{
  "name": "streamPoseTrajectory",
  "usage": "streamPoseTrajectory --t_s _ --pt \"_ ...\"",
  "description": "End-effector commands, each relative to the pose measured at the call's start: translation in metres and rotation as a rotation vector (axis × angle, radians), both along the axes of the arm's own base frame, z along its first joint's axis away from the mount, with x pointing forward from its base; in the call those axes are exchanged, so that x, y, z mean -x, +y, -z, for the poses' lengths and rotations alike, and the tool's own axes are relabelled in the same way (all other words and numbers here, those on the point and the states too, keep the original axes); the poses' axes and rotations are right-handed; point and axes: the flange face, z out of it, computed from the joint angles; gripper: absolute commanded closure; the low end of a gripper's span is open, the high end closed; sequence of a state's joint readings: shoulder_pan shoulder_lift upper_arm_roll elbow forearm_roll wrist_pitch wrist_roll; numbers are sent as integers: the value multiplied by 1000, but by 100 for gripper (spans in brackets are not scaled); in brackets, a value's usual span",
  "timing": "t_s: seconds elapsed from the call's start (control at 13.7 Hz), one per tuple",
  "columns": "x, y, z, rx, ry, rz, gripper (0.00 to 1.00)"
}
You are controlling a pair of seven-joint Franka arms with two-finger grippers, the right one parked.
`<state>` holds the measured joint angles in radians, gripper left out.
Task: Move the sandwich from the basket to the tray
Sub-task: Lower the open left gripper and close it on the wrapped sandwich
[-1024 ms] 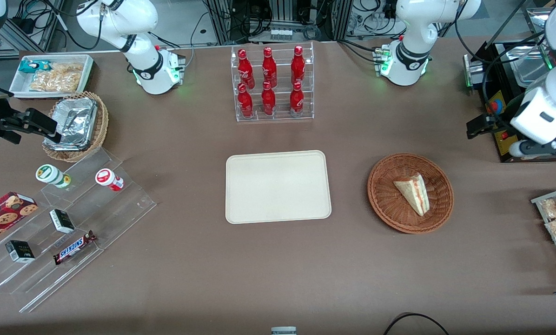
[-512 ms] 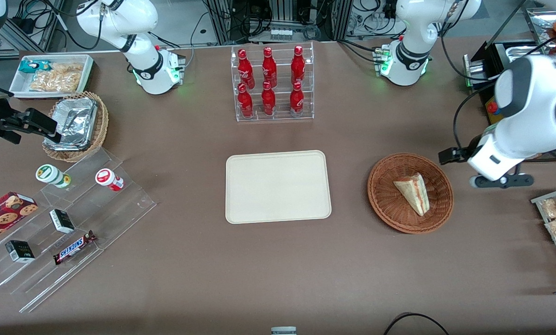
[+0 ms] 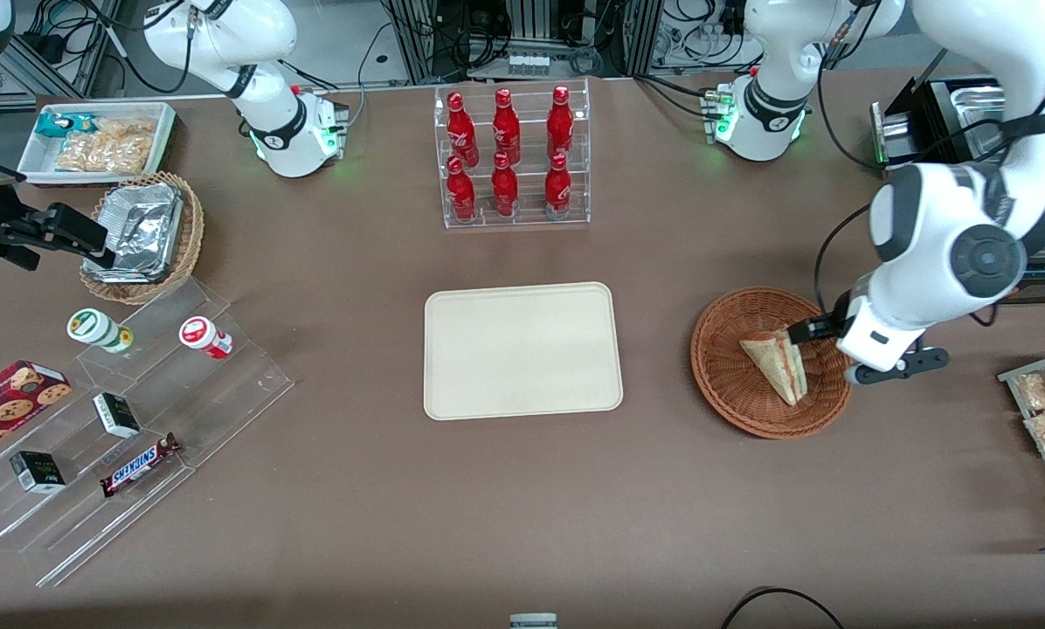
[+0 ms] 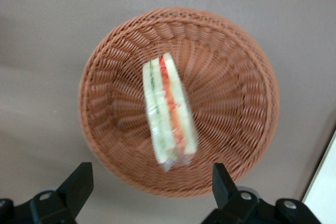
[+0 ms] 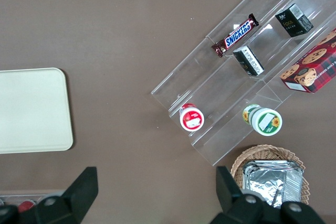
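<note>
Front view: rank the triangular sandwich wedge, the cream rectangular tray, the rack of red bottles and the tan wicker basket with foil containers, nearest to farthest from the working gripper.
The gripper, open, hovers over the reddish-brown wicker basket.
1. Triangular sandwich wedge, in that basket under the gripper.
2. Cream rectangular tray, mid-table.
3. Rack of red bottles, farther from the camera than the tray.
4. Tan wicker basket with foil containers, toward the parked arm's end.

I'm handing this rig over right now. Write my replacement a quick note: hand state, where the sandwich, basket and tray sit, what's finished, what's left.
Left hand: open, empty, hovering above the basket, fingers apart on either side of the sandwich's line, not touching it.
Sandwich: lying in the basket, filling edge up in the wrist view.
Tray: bare, beside the basket toward the parked arm's end of the table.
Done: approach only.
Left: descend, grasp the sandwich, lift, carry it over, set it on the tray.
</note>
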<state>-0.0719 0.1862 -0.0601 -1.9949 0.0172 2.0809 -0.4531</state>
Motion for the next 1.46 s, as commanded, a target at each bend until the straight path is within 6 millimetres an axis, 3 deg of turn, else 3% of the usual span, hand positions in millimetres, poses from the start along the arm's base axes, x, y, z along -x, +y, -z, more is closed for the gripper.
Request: streamPoseTrajectory --t_s 0.0,0.44,0.8,1.1,1.17,1.32,1.39 --pt "16 -11 30 -9 -69 -119 0" --pt "29 -3 73 -9 -42 -205 0" --pt "23 2 103 31 -49 -260 0" --pt "27 1 113 37 -27 -273 2" --pt "29 1 114 36 -21 -272 15" --pt "30 1 110 36 -15 -252 87" --pt "27 1 100 36 -4 -224 93"
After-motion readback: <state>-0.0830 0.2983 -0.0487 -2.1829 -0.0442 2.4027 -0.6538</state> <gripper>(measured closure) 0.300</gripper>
